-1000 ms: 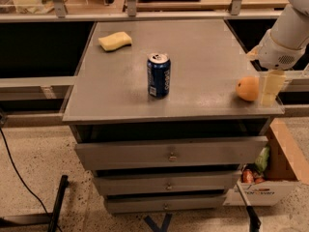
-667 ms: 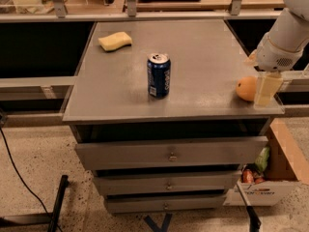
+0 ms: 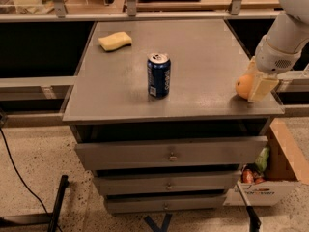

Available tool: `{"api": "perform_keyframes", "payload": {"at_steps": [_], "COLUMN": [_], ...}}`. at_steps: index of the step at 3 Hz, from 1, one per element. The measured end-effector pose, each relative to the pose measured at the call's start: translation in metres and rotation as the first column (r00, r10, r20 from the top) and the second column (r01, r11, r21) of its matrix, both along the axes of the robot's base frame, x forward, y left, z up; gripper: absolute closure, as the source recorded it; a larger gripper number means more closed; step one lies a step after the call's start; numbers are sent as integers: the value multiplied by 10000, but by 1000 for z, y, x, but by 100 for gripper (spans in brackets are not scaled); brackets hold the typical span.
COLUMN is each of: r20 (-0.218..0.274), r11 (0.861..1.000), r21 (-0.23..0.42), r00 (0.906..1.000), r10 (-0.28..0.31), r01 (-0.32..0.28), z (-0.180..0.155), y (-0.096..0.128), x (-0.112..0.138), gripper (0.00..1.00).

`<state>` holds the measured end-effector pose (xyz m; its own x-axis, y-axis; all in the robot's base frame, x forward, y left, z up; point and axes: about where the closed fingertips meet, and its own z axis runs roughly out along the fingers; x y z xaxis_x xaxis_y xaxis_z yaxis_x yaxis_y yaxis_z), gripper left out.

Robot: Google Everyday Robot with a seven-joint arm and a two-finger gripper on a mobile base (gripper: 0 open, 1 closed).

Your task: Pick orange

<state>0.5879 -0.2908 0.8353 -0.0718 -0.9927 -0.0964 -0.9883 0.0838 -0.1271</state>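
The orange (image 3: 243,87) is a small round fruit resting on the grey table top (image 3: 193,52), near its front right corner. My gripper (image 3: 254,81) has come down from the upper right on the white arm and sits right at the orange, covering its right side. The orange's left half shows. It still rests on the table surface.
A blue soda can (image 3: 159,75) stands upright mid-table, well left of the orange. A pale yellow sponge (image 3: 115,40) lies at the back left. The table's right edge is just beside the gripper. A cardboard box (image 3: 275,178) with items sits on the floor below right. Drawers (image 3: 169,153) face front.
The gripper has come down a little and is closing on the orange, and the orange stays on the table.
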Motion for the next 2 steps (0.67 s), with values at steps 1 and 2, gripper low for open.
{"api": "perform_keyframes", "payload": {"at_steps": [1, 2], "r20": [-73, -49], "r11": [9998, 9958], "r21": [207, 893], "r00": [10000, 9998], "r10": [-34, -198], "r01": [36, 201], "z": [1, 10], "y": [2, 1], "x": [-2, -5], "gripper": [76, 93]}}
